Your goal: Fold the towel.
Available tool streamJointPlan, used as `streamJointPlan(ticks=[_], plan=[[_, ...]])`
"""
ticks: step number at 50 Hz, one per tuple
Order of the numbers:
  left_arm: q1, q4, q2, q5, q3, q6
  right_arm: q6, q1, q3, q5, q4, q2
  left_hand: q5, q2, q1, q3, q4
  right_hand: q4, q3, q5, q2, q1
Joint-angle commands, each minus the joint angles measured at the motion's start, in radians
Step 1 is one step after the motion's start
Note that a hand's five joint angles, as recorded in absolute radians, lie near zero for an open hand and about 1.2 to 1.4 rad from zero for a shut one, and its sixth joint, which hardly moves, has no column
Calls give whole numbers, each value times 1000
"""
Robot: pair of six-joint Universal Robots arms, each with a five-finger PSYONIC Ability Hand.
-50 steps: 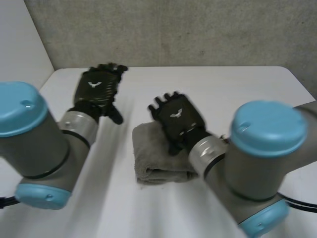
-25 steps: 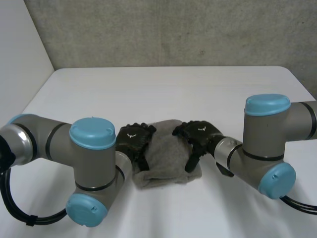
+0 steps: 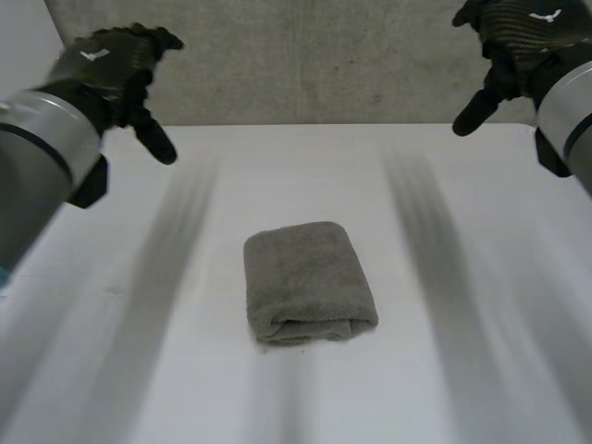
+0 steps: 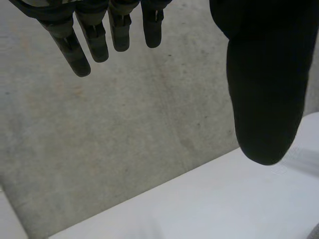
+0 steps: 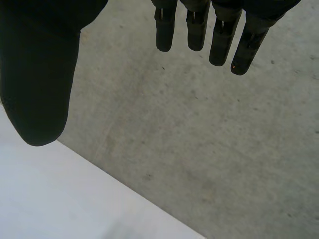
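Left robot hand (image 3: 106, 60) and right robot hand (image 3: 523, 28) hold fingers apart, well above the towel (image 3: 305, 273); it looks soft and light, so pinch an edge

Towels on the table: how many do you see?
1. The grey towel, folded, lies in the middle of the white table. Nothing there could hide another.

White table (image 3: 462, 370) — bearing one folded grey towel (image 3: 308, 280), a compact bundle lying flat near the middle, layered edge toward the near side.
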Motion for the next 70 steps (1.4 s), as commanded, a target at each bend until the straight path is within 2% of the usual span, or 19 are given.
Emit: streamJointPlan(ticks=[1,44,57,70], plan=[[31,-41,54,29,2,-35,-2,-16,-21,-1,67,15,-13,7,4,8,6,-58,-39,-60,-60,-41],[18,-39,93,47,-67,-32,-2,-2,37,-20,61,14,-27,-8,-11,-7,-8,-58,-39,-60,-60,-41],[20,27,91,46,-94,-35,-5,-2,45,-17,58,14,-27,-8,-11,-7,-8,-58,-39,-60,-60,-41],[26,31,90,47,-98,-33,-3,-2,47,-17,53,8,-27,-8,-11,-7,-8,-58,-39,-60,-60,-41]])
